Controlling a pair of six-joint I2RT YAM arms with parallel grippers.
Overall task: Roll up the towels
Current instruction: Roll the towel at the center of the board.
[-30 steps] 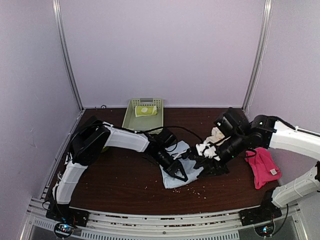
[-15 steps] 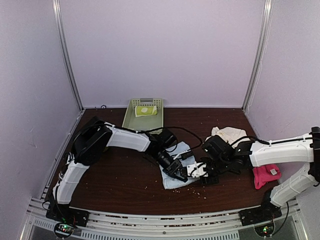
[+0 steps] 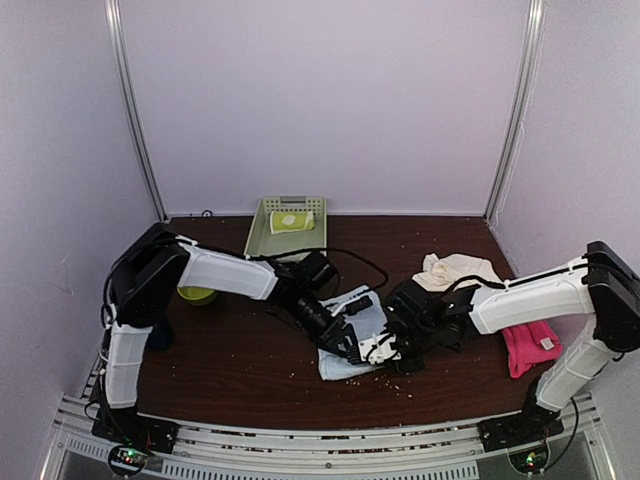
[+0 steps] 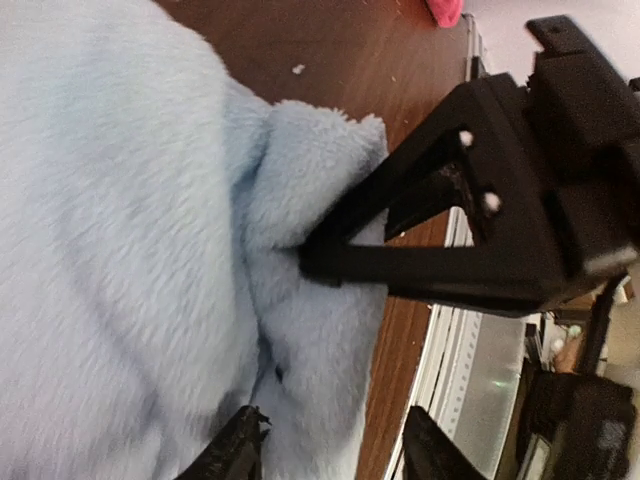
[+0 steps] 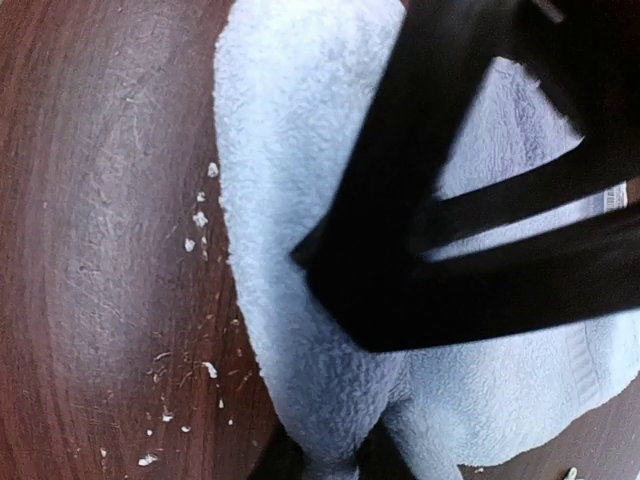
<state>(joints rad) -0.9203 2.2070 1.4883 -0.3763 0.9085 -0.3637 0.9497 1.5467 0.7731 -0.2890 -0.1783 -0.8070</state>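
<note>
Right gripper tight on blue towel

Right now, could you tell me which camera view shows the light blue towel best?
The top external view: the light blue towel shows there as a nearly whole, crumpled outline. The left wrist view gives only a fluffy fold close up; the right wrist view, a large part of the towel.

The light blue towel and cream-white towel are plain; the hot pink towel has a white tag. The lime-green towel shows pale lemon print, its basket pale green, the table dark brown.
</note>
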